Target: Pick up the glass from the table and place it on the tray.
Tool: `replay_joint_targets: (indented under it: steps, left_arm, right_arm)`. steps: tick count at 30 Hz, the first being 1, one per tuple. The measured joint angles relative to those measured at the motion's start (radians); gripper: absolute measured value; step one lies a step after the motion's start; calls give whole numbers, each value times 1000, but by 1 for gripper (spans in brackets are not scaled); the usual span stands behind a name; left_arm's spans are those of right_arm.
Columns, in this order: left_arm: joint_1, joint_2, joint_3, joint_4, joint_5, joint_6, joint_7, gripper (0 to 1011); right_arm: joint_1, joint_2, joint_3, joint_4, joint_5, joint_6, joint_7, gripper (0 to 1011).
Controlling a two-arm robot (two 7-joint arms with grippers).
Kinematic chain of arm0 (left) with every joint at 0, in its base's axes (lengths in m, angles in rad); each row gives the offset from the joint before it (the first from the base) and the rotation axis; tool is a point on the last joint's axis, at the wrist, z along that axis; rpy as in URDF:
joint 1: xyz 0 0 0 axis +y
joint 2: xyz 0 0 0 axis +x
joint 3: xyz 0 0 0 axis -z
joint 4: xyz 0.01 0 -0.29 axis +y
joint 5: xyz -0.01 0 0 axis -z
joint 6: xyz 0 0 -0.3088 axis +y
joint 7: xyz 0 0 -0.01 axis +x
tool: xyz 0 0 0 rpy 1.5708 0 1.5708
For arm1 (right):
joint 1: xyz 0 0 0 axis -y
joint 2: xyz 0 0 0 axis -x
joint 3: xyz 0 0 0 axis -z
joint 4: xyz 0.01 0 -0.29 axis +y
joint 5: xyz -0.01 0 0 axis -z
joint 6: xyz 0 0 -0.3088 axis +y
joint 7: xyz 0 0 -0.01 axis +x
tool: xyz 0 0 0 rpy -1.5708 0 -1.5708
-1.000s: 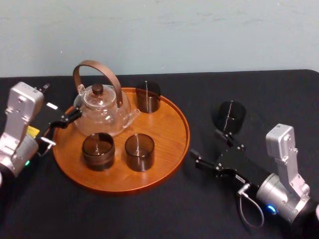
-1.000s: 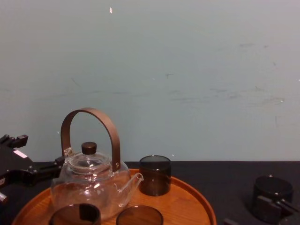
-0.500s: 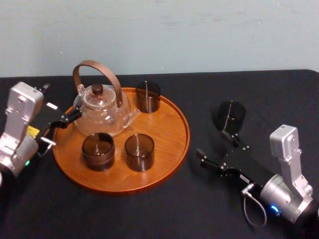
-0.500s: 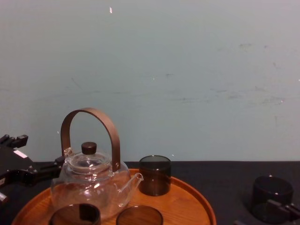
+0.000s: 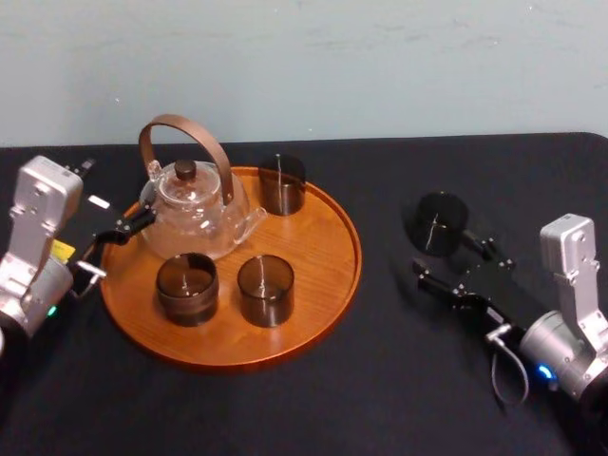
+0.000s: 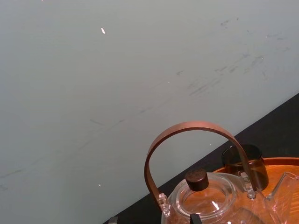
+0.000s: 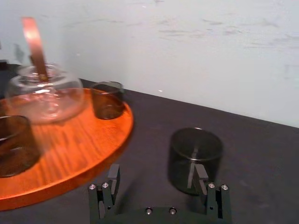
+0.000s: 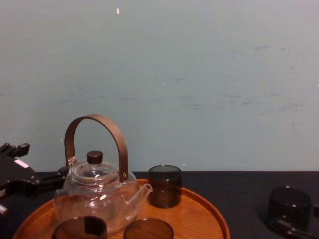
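Note:
A dark smoked glass (image 5: 440,223) stands upright on the black table (image 5: 380,399), to the right of the round wooden tray (image 5: 353,249). My right gripper (image 5: 454,256) is open and low over the table, just in front of the glass and not touching it. In the right wrist view the glass (image 7: 195,154) stands just beyond the gripper (image 7: 156,179), in line with one finger (image 7: 202,178) rather than centred between the two. From the chest view the glass (image 8: 289,203) shows at the lower right. My left gripper (image 5: 116,245) is parked, open, at the tray's left edge beside the teapot.
On the tray stand a glass teapot (image 5: 195,204) with a brown arched handle and three dark glasses: one at the back (image 5: 282,183) and two at the front (image 5: 187,288) (image 5: 265,290). The tray's right part is bare wood. A pale wall rises behind the table.
My right arm has swung to the right and its open gripper has come up close in front of the glass. The glass, the tray and the left arm have stayed put.

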Motion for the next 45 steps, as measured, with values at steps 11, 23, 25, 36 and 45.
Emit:
replay_joint_targets:
  steps: [11, 23, 25, 36, 45]
  left_arm:
    - [0, 0, 0, 0, 0, 0, 0, 1001]
    - [0, 0, 0, 0, 0, 0, 0, 1001]
    - [0, 0, 0, 0, 0, 0, 0, 1001]
    - [0, 0, 0, 0, 0, 0, 0, 1001]
    - [0, 0, 0, 0, 0, 0, 0, 1001]
  right_arm:
    - [46, -15, 32, 44, -28, 33, -30, 1002]
    - [111, -45, 37, 117, -29, 58, -22, 1003]
    - [128, -51, 35, 136, -31, 62, -22, 1002]
    - [201, -77, 21, 215, -48, 70, -22, 1002]
    - [232, -85, 9, 254, -56, 73, -10, 1002]
